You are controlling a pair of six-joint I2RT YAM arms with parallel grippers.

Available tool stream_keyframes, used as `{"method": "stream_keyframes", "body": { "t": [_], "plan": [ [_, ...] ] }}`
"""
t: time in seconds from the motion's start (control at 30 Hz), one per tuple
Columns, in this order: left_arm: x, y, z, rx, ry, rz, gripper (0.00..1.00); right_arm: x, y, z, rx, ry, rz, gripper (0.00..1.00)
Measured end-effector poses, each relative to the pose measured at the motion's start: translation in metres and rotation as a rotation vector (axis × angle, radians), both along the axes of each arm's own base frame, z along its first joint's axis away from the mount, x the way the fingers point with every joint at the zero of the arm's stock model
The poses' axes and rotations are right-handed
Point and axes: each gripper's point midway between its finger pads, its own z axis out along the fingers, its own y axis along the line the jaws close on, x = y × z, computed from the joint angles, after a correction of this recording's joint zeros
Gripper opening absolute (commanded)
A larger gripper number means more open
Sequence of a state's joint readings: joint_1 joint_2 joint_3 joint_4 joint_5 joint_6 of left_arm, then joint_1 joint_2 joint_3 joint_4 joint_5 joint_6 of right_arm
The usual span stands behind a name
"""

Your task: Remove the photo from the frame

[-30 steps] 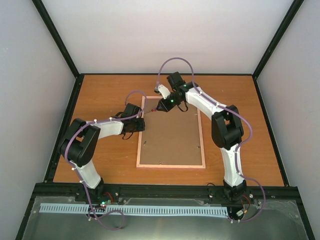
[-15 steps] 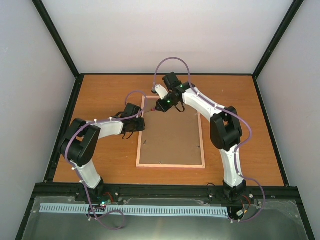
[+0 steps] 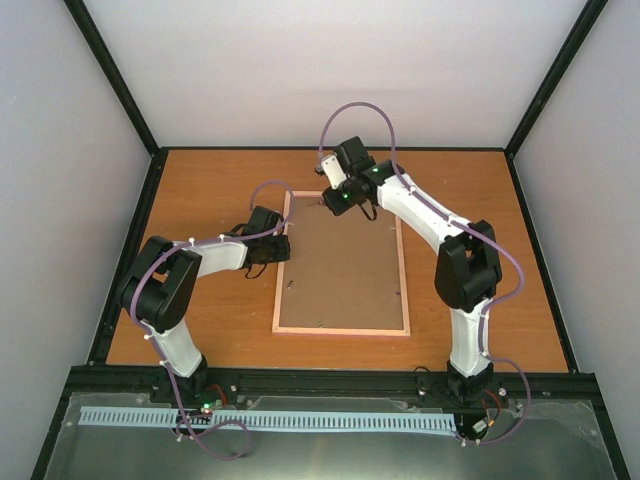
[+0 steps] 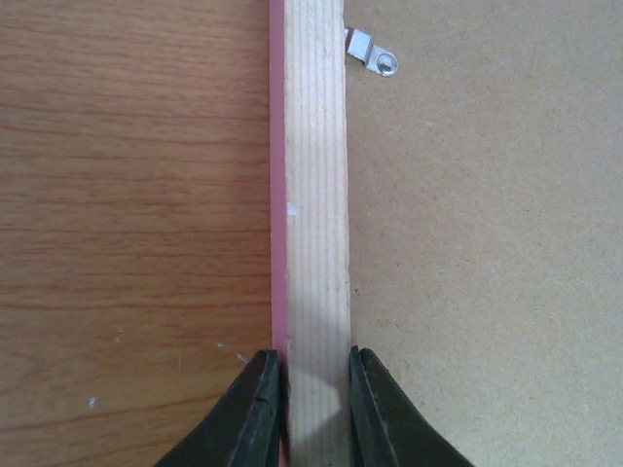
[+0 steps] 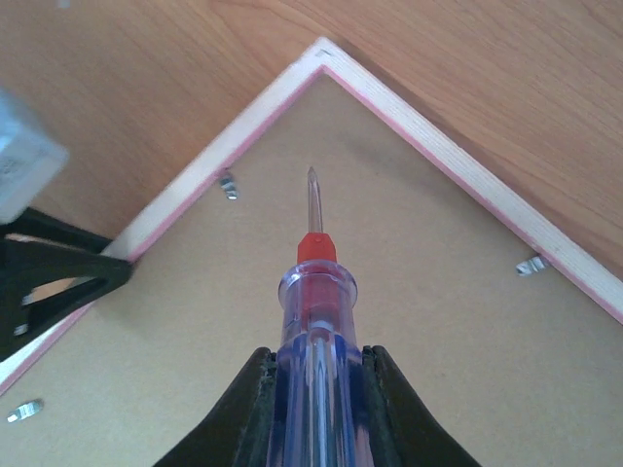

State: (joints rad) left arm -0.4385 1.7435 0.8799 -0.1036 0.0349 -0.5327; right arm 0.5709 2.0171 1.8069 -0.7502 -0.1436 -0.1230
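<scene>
At the centre of the wooden table [image 3: 520,250], the frame [image 3: 345,280] lies flat and face down, its long sides running away from the robot. Its brown hardboard back [image 4: 487,243] faces up, bordered by a pale wood rim [image 4: 316,195] with a thin pink outer edge [image 4: 277,195]. The photo cannot be seen in any view. Small metal tabs [image 5: 229,185] sit along the inside of the rim, lying over the edge of the hardboard; one shows close up in the left wrist view [image 4: 375,56].

On the frame's left long side, toward the far end, the left gripper [image 4: 314,375] has its two dark fingers pressed against either side of the wood rim, clamped on it.

Over the far end of the frame, the right gripper [image 5: 316,360] is closed around the clear handle of a screwdriver [image 5: 316,311] with blue stripes and a red collar. The thin metal shaft points toward the frame's far left corner, its tip over the hardboard just inside that corner. Whether the tip touches the board cannot be told. Both arms reach in from the near edge of the table, the left from the left side and the right arching over from the right.
</scene>
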Motion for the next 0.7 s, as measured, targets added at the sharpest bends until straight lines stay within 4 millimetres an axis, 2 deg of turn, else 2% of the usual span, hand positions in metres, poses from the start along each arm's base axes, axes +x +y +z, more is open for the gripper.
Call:
{"method": "stream_keyframes", "body": {
  "t": [0.2, 0.3, 0.53, 0.7],
  "plan": [
    [0.0, 0.0, 0.0, 0.0, 0.0, 0.0, 0.01, -0.018, 0.015, 0.013, 0.08, 0.019, 0.11, 0.03],
    [0.0, 0.0, 0.0, -0.001, 0.0, 0.0, 0.01, -0.025, 0.023, 0.005, 0.106, 0.061, 0.156, 0.03],
    [0.0, 0.0, 0.0, 0.001, -0.002, 0.001, 0.01, -0.031, 0.035, -0.035, 0.09, 0.164, 0.195, 0.03],
    [0.0, 0.001, 0.0, 0.0, -0.002, 0.001, 0.01, -0.024, 0.037, -0.029, 0.085, 0.135, 0.188, 0.03]
  ]
}}
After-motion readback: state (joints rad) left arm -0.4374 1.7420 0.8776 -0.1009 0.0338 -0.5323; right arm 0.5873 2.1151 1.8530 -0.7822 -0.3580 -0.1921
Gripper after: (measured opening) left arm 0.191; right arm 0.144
